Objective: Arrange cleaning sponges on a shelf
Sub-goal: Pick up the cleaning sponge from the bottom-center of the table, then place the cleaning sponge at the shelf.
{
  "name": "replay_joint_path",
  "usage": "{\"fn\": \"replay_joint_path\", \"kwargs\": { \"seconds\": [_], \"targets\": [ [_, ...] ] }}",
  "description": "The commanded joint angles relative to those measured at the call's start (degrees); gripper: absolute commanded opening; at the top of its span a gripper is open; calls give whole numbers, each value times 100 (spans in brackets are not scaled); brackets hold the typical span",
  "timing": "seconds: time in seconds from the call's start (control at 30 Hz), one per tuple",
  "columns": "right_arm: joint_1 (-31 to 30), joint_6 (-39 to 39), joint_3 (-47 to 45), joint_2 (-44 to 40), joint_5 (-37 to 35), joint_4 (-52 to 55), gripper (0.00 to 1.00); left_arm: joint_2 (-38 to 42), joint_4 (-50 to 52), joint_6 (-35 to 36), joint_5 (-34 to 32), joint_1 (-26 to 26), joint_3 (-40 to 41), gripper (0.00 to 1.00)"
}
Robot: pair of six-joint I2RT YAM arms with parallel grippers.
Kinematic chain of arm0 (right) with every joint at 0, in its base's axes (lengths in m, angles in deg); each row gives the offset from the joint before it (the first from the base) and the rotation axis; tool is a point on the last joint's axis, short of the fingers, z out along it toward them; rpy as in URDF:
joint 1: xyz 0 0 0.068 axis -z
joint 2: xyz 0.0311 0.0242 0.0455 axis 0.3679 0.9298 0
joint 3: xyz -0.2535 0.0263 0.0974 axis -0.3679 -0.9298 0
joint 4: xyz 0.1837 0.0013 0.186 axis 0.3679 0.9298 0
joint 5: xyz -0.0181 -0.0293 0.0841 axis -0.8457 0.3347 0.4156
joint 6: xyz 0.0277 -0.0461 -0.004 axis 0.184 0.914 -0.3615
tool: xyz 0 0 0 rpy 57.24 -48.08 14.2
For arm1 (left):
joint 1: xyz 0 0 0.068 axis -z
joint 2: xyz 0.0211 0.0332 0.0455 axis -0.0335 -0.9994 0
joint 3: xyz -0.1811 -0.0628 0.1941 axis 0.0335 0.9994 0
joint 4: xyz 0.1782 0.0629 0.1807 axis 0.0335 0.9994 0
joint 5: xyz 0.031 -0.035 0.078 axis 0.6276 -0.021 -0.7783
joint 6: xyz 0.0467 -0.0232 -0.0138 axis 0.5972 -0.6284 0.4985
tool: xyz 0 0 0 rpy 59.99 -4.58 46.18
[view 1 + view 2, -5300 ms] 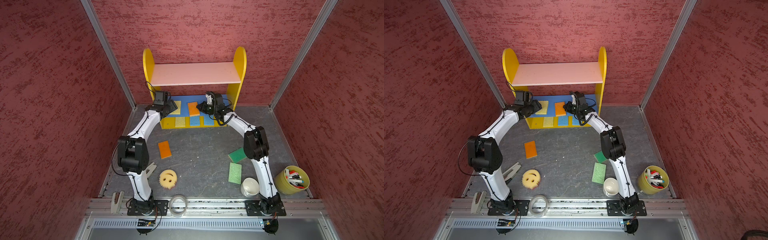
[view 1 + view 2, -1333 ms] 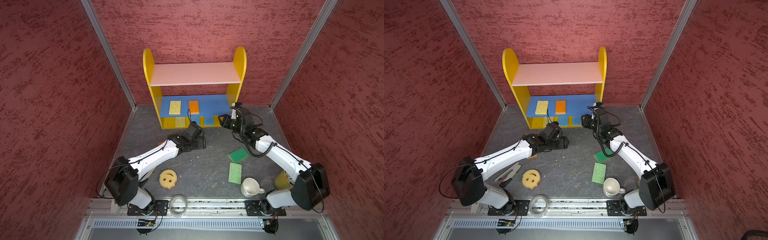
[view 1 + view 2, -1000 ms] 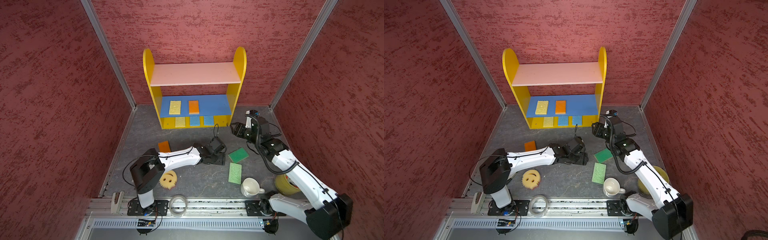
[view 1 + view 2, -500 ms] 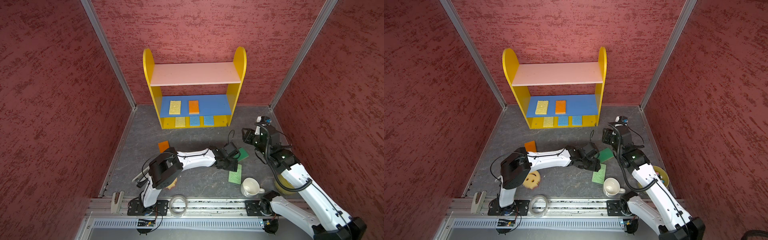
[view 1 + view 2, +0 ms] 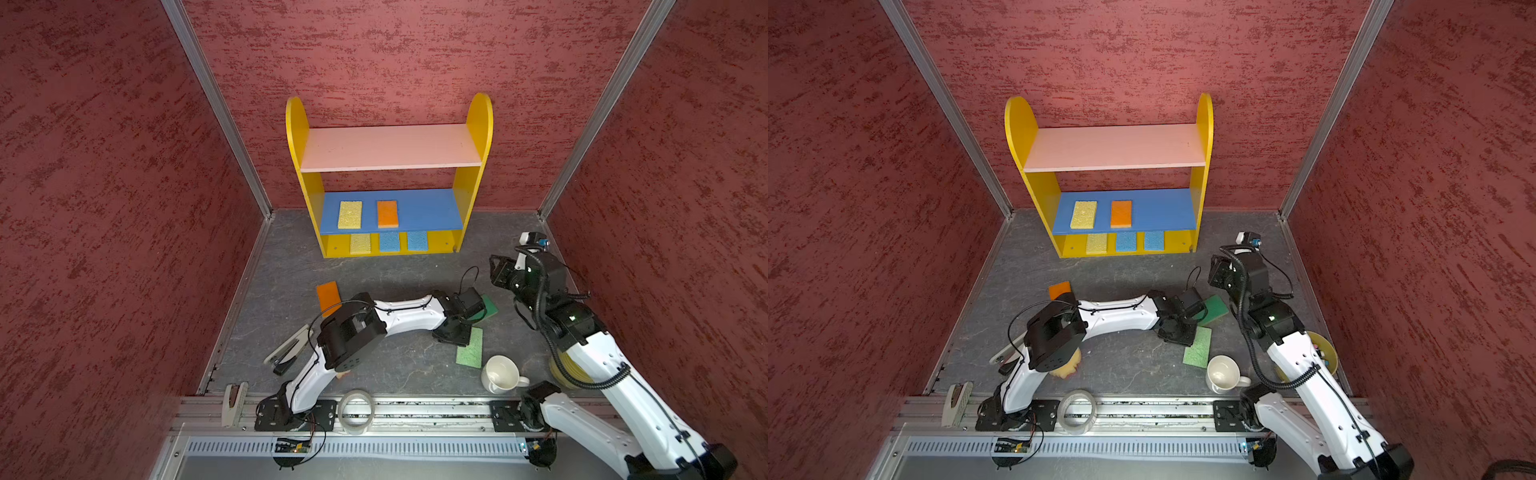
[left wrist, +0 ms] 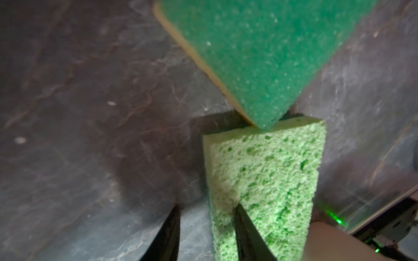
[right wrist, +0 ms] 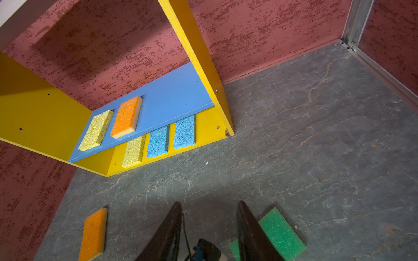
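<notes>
The shelf [image 5: 478, 124] holds a yellow sponge [image 5: 350, 214] and an orange sponge [image 5: 388, 213] on its blue board, and a yellow one [image 5: 360, 243] and two blue ones [image 5: 389, 241] on its base. On the floor lie an orange sponge [image 5: 328, 294], a dark green sponge [image 5: 490, 306] and a light green sponge [image 6: 267, 176]. My left gripper [image 6: 206, 211] stands open astride the light green sponge's edge, one fingertip [image 6: 237, 210] pressing its top, the other on the floor. My right gripper [image 7: 210, 206] hovers open and empty above the dark green sponge. The smiley sponge [image 5: 1065, 368] peeks from under my left arm.
A white mug [image 5: 500, 373] stands next to the light green sponge, with a yellow cup of pens [image 5: 1323, 353] under my right arm. A stapler [image 5: 289, 351] and a clear tape ring [image 5: 356, 410] lie at the front. Red walls close in on three sides.
My left arm has reached right across the floor to the green sponges and its jaws have narrowed. My right arm has drawn back from the shelf to the right, jaws wider.
</notes>
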Motion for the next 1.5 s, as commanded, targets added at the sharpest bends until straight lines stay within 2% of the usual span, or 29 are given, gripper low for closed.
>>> {"fn": "replay_joint_path", "kwargs": {
  "seconds": [0.0,0.17,0.37,0.4,0.43,0.53,0.6,0.77,0.97,1.03,1.13,1.47],
  "targets": [
    [88,34,125,60,61,-10,41,-158,91,69,80,-65,-118,25],
    [163,-5,109,139,194,-92,41,-1,27,56,83,-158,30,7],
    [190,36,104,410,598,-225,40,651,-11,143,127,-391,436,1],
    [190,72,108,472,697,-238,37,807,-6,172,112,-442,508,1],
    [190,96,131,523,810,-247,28,1009,-23,218,127,-525,606,1],
    [190,271,136,593,1336,-459,10,1628,-115,309,175,-853,922,1],
    [190,249,153,589,1404,-519,8,2022,-167,346,203,-1139,1089,1],
    [191,123,133,688,1537,-646,12,2570,-177,590,222,-1796,1032,1],
    [190,-32,196,1405,2709,-992,41,2714,-90,889,256,-2296,653,2],
    [193,-58,320,1778,3356,-1176,49,2732,-97,932,347,-2445,535,3],
    [192,-231,499,2257,4219,-1513,48,2741,-103,1014,442,-2600,366,3],
    [194,-410,863,2841,4425,-1935,49,2526,-133,1085,1026,-3128,-106,4]
  ]
}}
